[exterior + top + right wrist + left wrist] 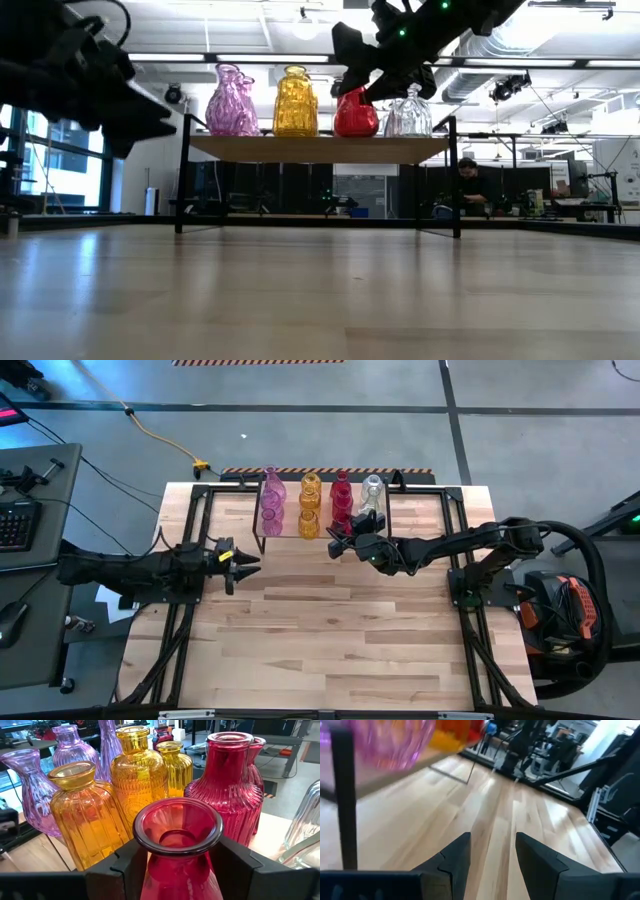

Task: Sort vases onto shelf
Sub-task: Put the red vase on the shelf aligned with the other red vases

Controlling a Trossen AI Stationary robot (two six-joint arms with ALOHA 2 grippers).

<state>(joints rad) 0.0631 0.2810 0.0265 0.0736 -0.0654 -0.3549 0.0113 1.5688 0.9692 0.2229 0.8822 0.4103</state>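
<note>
right gripper (pixel 177 865) clamped on a red vase (pixel 177 837) at the shelf's (pixel 285 532) near edge, in the red column. placing step; next: lower, release, back out without clipping the amber vases (pixel 90 810). left gripper (pixel 245 563) waits over the table, jaws apart, empty.

Left wrist view: pink vase (pixel 390 740) blurred, top cut by frame edge; yellow vase (pixel 451 735) beside it just smear of colour.

Right wrist view: red vase (pixel 178 851) between fingers, lower body out of frame; clear vase (pixel 305 827) sliced by edge.

Low view: right gripper (pixel 372 75) hides red vase neck; left arm (pixel 70 75) dark, blurred, gripper not distinguishable.

High view: rear vases on shelf (pixel 285 535) overlap, count unclear.

Person (pixel 466 180) beyond table too small to make out.
</note>
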